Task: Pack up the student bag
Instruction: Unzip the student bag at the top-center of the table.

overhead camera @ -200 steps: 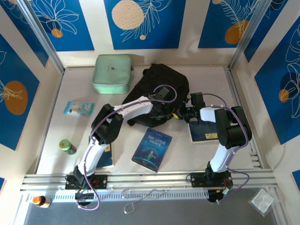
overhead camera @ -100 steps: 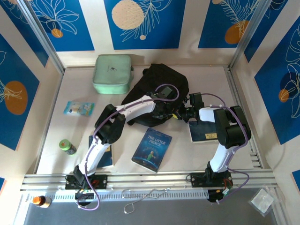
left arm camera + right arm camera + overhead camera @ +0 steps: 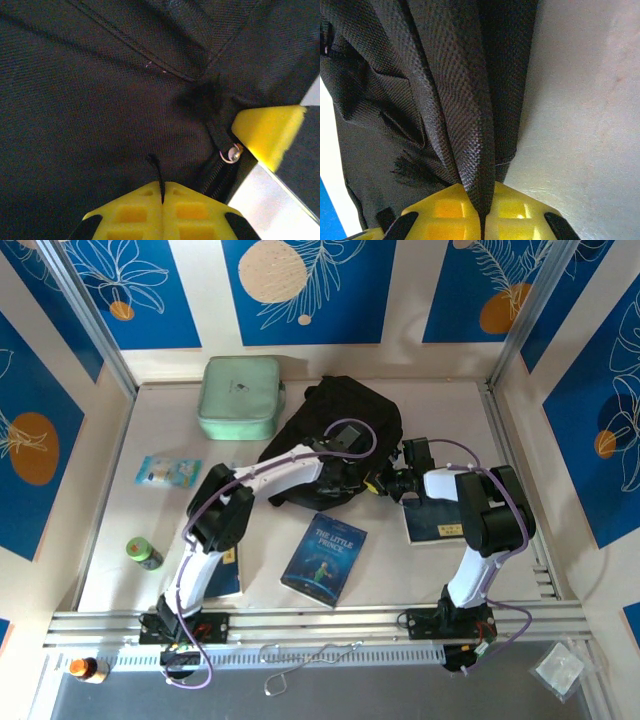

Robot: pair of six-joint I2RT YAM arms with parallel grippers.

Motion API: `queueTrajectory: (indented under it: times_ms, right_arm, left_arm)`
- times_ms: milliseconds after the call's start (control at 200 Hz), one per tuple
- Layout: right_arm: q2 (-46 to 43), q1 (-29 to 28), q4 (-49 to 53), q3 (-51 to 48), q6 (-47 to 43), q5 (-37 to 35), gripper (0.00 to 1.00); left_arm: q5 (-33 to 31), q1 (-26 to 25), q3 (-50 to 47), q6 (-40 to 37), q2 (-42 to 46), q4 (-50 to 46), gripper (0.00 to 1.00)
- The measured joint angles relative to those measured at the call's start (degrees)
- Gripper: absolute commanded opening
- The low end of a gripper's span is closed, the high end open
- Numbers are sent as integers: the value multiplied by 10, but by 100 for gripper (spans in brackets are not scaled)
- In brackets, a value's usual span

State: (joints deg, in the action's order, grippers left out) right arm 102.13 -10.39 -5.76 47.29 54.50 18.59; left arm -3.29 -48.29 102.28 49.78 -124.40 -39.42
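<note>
Bag (image 3: 335, 418): black, slumped at far centre of the table (image 3: 445, 410), just right of a mint case (image 3: 240, 397). Both arms reach to its near-right edge, wrists close together there.

Left gripper (image 3: 162, 189): yellow fingers pressed flat together. A thin black cord (image 3: 157, 170) coming off the bag fabric is caught in the seam between them. Right of it is a small metal ring (image 3: 231, 154) at the head of a zip (image 3: 216, 181), with a yellow finger of the other gripper touching or just beside the ring.

Right gripper (image 3: 481, 201): clamped on a fold of the bag's coarse black weave, which rises straight up from between the fingers. Pale table surface lies to the right of the fold.

Other items:
- Little Prince book (image 3: 323, 558), near centre, apart from the bag.
- Second book (image 3: 440, 526), right side, partly under the right arm.
- Blue book (image 3: 227, 572), near left, mostly hidden by the left arm.
- Green can (image 3: 143, 553), near left, standing upright.
- Small packet (image 3: 167, 471), left, between can and case.
</note>
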Motion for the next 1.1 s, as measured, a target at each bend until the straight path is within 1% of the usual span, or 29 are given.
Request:
queueTrajectory:
  times_ms: [110,225,425,670,775,935,1100]
  right_arm:
    - [0,0,7,4,0,1,6]
    - [0,0,21,12,-1,0,2]
    - [0,-1,54,37,-7,-6,2]
    - [1,-4,76,56,-18,-27,2]
    - [1,-4,85,63,-24,-38,2]
    - [1,-2,98,73,-35,-47,2]
    - [10,8,113,100,-50,-51,4]
  left_arm:
    - [-7,0,-10,-8,15,2,0]
    - [-18,0,-17,-19,21,2,0]
    - [-47,0,-35,-48,29,0,0]
    - [-104,-1,-73,-83,85,-22,0]
    - [-118,2,-92,-90,104,-31,0]
    - [-132,14,-125,-103,120,-35,0]
    - [-143,40,-170,-125,145,-28,0]
